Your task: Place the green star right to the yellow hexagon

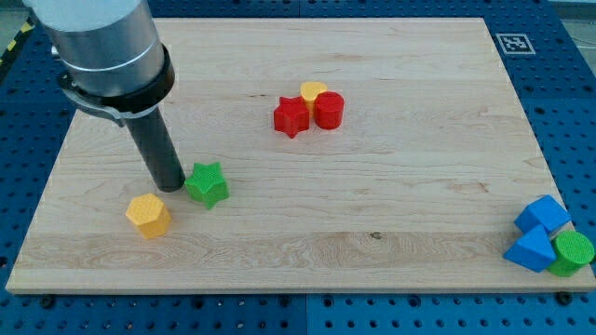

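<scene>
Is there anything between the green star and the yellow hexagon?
No. In the camera view only bare board separates the green star from the yellow hexagon; my tip sits just above that gap.

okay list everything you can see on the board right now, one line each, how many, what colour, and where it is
green star: 1, green, lower left of the board, just right of my tip
yellow hexagon: 1, yellow, lower left, below and left of the green star
red star: 1, red, upper middle, left end of a tight cluster
yellow block: 1, yellow, shape unclear, behind the two red blocks
red cylinder: 1, red, right end of that cluster
blue blocks: 2, blue, lower right corner, shapes unclear
green cylinder: 1, green, lower right corner, beside the blue blocks
wooden board: 1, light wood, fills the view
my tip: 1, dark rod, against the green star's left side
</scene>
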You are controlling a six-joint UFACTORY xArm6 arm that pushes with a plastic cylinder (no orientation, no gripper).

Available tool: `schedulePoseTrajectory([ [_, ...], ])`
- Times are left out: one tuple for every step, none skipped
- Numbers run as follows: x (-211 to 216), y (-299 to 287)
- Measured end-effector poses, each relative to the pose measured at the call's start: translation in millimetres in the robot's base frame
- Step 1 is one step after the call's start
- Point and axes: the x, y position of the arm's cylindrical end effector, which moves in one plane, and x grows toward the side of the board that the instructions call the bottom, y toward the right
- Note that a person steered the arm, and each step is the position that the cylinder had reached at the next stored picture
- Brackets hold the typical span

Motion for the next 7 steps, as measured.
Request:
schedulePoseTrajectory([
  [23.9, -0.6],
  [45.0, -2.0],
  [36.7, -2.0],
  [7.6, -9.9],
  [-26.7, -33.6],
  [-48.6, -28.3],
  [-50.3, -6.1],
])
